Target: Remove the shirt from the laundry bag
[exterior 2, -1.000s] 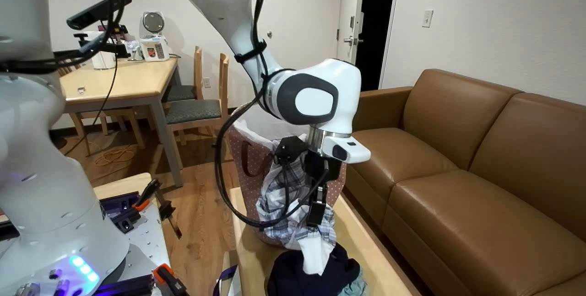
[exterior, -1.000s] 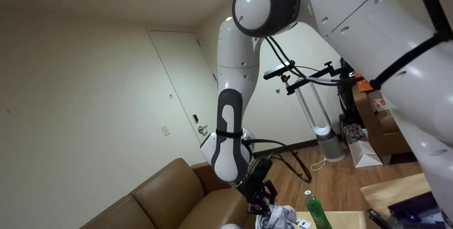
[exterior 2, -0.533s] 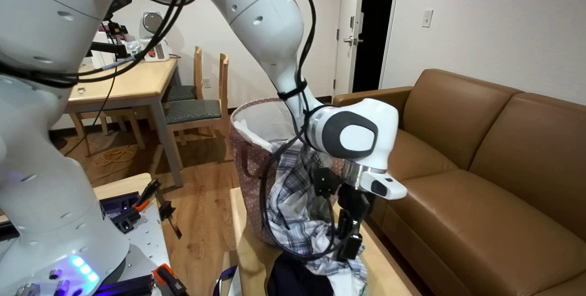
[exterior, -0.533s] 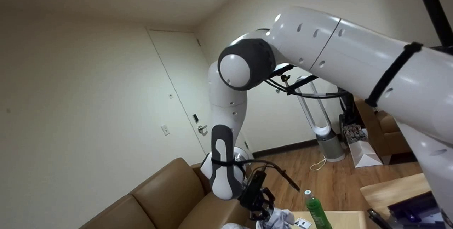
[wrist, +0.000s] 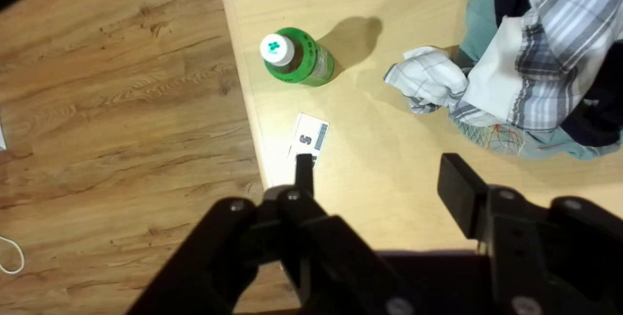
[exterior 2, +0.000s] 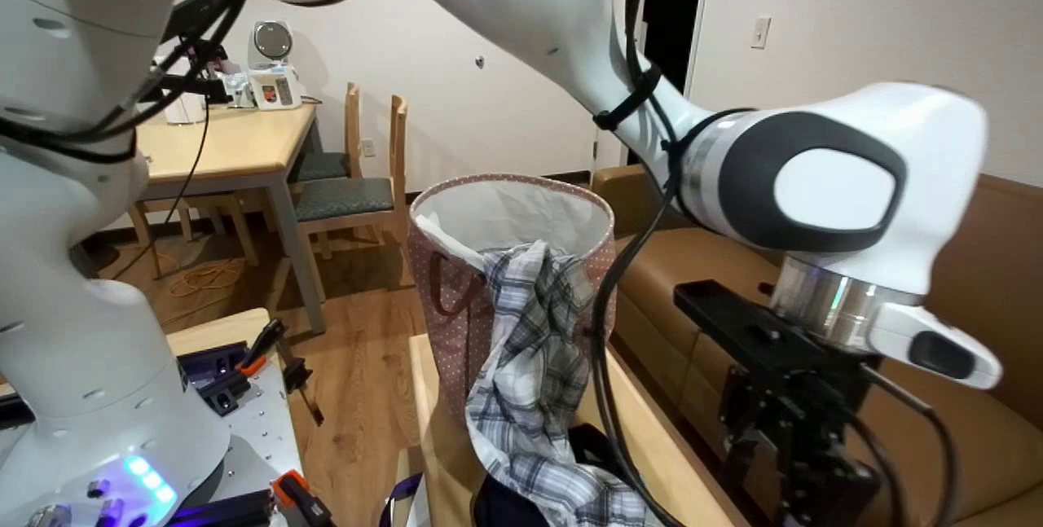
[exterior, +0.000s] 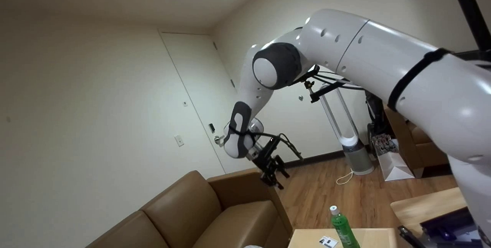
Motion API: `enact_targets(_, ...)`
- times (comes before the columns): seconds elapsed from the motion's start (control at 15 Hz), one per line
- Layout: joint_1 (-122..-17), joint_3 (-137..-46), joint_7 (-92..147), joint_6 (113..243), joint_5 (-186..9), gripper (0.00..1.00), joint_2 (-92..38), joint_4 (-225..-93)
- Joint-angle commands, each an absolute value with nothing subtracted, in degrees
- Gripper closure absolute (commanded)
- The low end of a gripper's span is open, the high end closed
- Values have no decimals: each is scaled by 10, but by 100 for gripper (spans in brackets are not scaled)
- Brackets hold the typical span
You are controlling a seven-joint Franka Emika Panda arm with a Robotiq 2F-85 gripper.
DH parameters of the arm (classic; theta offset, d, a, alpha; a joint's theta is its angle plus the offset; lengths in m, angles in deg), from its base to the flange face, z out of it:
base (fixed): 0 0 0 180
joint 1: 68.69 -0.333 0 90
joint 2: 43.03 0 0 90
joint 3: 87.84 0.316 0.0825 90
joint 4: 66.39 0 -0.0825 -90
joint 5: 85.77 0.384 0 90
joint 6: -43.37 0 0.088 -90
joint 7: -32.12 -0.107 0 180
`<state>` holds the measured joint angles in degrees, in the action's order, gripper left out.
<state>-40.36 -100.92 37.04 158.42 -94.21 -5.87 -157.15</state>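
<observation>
A grey-and-white plaid shirt point(exterior 2: 530, 372) hangs out over the near rim of the pink dotted laundry bag point(exterior 2: 460, 340). Its upper end goes inside the bag; the lower end lies on dark clothes point(exterior 2: 505, 502) on the low table. In the wrist view the loose part of the shirt point(wrist: 545, 76) spreads at the upper right. My gripper point(wrist: 382, 183) stands open above the table, nothing between its fingers, apart from the shirt. In an exterior view the gripper point(exterior: 284, 181) is raised in front of the sofa.
A green bottle point(wrist: 302, 59) stands on the table point(wrist: 370, 125) near its edge, with a white card point(wrist: 310, 135) lying close by. Teal cloth point(wrist: 482, 18) lies under the shirt. The brown sofa point(exterior: 238, 221) runs alongside. Cables point(exterior 2: 607, 331) hang from the arm.
My gripper was shut on the shirt and drew it farther out over the dark clothes. It has since opened, let go, risen and moved off; in an exterior view it shifted right.
</observation>
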Motion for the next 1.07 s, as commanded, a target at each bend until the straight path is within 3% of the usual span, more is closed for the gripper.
enact_targets(0.0,-323,-981,526,1459,-901,1,-40,-1434)
enact_targets(0.2,-290,-997,620,1364,-906,0,-31,-1333)
enact_targets(0.27,-343,-978,567,1465,-923,0,-119,-1525)
enact_targets(0.47,-352,-957,613,1507,-940,0,-155,-1574)
enact_targets(0.93,-511,-948,564,1623,-974,0,-252,-1780)
enact_targets(1.0,-492,-957,588,1586,-948,0,-198,-1700)
